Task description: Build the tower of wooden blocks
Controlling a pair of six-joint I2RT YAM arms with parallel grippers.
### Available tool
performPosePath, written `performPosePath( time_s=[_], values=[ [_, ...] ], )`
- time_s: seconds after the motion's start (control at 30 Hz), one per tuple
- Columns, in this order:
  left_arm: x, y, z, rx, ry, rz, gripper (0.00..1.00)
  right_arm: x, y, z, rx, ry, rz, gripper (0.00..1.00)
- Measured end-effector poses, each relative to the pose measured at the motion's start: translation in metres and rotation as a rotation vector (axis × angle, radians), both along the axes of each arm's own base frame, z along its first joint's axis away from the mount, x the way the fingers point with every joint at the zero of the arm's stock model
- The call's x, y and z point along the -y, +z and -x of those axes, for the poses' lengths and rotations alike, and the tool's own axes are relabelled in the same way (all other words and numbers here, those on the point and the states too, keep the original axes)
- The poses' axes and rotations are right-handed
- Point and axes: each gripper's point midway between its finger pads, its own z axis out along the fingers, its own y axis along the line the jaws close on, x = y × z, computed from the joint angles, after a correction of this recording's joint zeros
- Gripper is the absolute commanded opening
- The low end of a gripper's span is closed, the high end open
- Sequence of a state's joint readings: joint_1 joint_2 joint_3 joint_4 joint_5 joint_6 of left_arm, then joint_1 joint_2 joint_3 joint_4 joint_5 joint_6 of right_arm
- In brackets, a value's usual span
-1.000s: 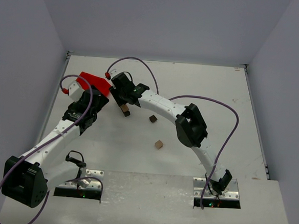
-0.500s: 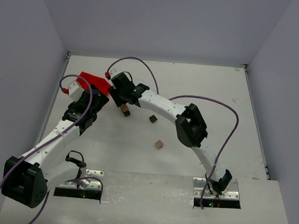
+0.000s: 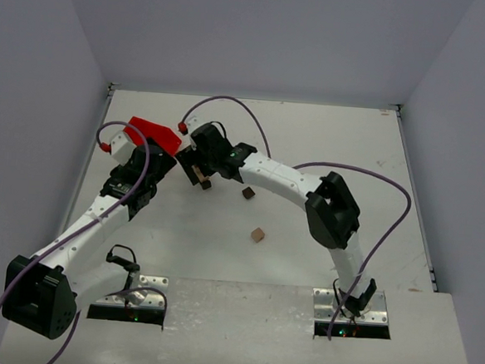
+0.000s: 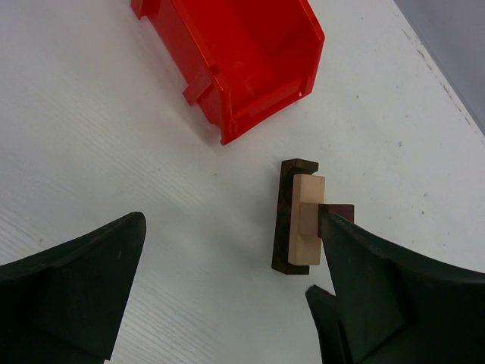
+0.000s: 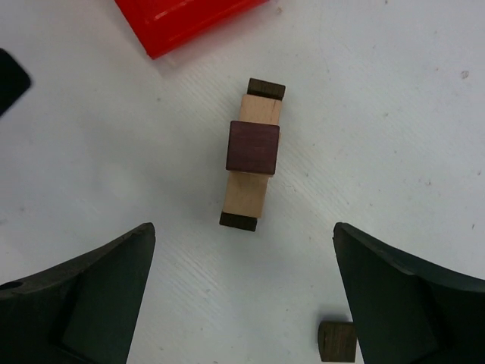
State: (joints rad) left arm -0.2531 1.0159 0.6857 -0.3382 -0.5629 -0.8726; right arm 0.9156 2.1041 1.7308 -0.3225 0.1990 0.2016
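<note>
A white table fills the floor of a small booth. Its top is matt, and the wrist views show fine parallel lines and a few small dark specks on it. Three plain walls of pale grey-lilac colour close it in: the back wall, the left wall and the right wall. At the near edge lies a lighter, speckled grey panel. The light is even and the shadows are soft.

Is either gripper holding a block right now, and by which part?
Nothing is held. The right gripper hangs open over the wood block tower, jaws clear of it; the left gripper is open too.
</note>
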Motion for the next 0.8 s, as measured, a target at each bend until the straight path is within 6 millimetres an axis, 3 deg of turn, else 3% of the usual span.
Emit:
performPosePath(
  time_s=[0.1,0.23,0.4,0.57,0.67,0.8],
  values=[
    [0.0,0.002,0.0,0.007,0.0,0.002,1.0,0.015,0.018,0.015,0.02,0.007,-0.033,0.99],
    [0.0,0.003,0.0,0.01,-0.001,0.003,1.0,0.053,0.021,0.048,0.014,-0.004,-0.04,0.99],
    [0.0,0.005,0.001,0.018,0.0,0.005,1.0,0.106,-0.005,0.086,-0.037,-0.043,0.004,0.99],
    [-0.001,0.007,0.003,0.026,0.001,0.006,1.0,0.156,-0.058,0.131,-0.158,-0.051,0.097,0.99],
    [-0.001,0.007,0.003,0.026,0.001,0.006,1.0,0.17,-0.079,0.148,-0.222,-0.041,0.135,0.99],
    [-0.001,0.007,0.003,0.026,0.001,0.006,1.0,0.173,-0.086,0.154,-0.248,-0.045,0.135,0.95]
  ],
)
